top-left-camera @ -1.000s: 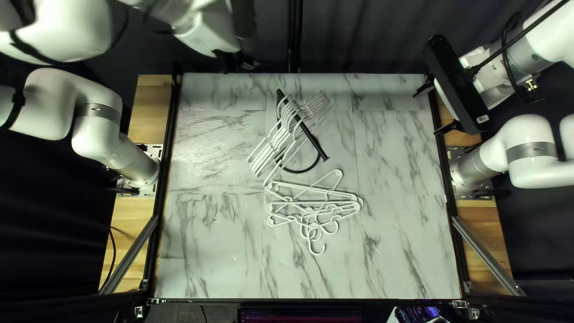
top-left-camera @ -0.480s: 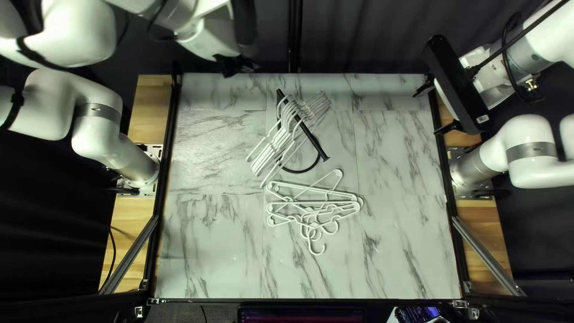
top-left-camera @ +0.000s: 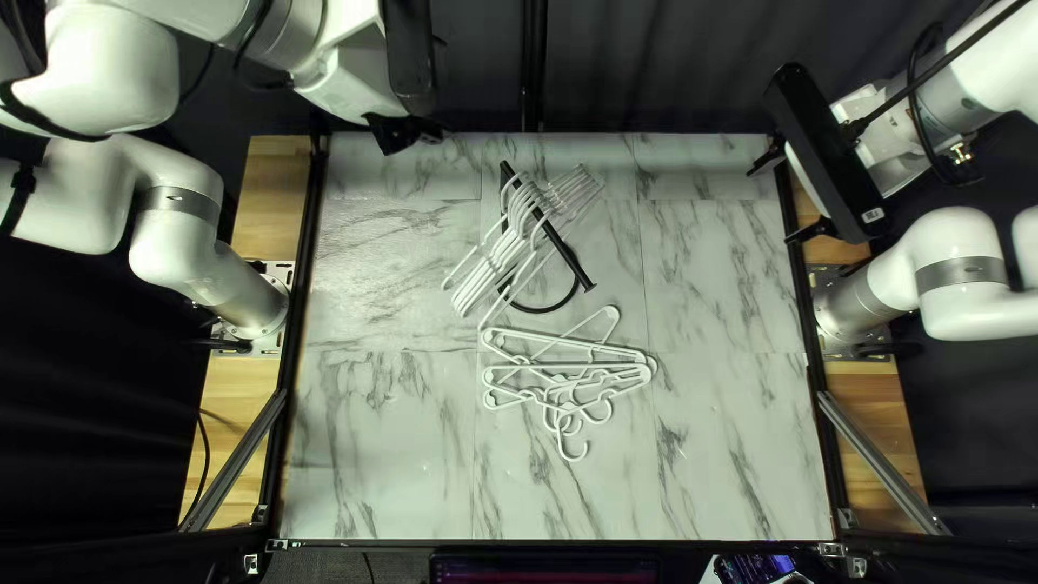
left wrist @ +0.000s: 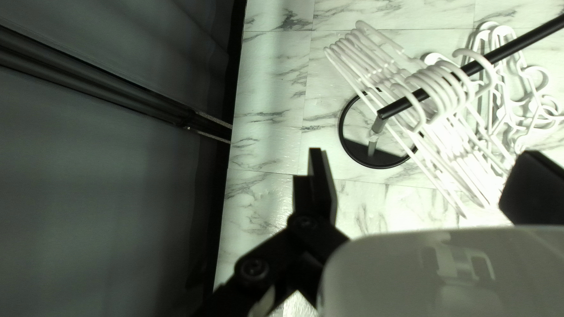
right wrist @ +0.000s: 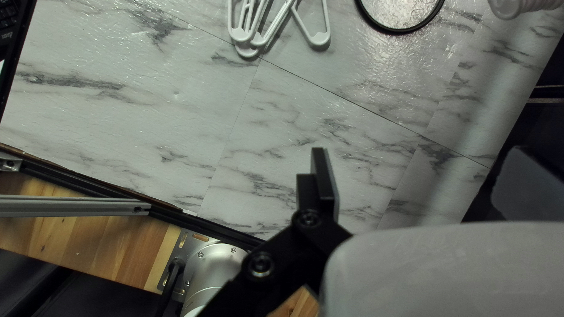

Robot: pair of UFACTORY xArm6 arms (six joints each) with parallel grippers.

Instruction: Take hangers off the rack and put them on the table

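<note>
Now the left claw (left wrist: 423, 151), spread and empty, has shifted slightly sideways; hangers (left wrist: 470, 161) sway on the rack (left wrist: 395, 108) ahead, removal unfinished. Loose hangers (top-left-camera: 570, 345) lie beyond. Right claw (right wrist: 418, 149): spread, empty.

From my seat: dark curtain (top-left-camera: 670, 65) in folds across the back of the top left view, black upright post (top-left-camera: 534, 65) against it. Left wooden board (top-left-camera: 229, 379) and right wooden board (top-left-camera: 881, 379) down the sides; left metal bar (top-left-camera: 233, 462) and right metal bar (top-left-camera: 881, 460) slant across them. Cut off by the bottom edge, a screen (top-left-camera: 541, 570). In the right wrist view I catch dark keys (right wrist: 8, 19), mostly out of frame, at a far corner from the wooden board there.
</note>
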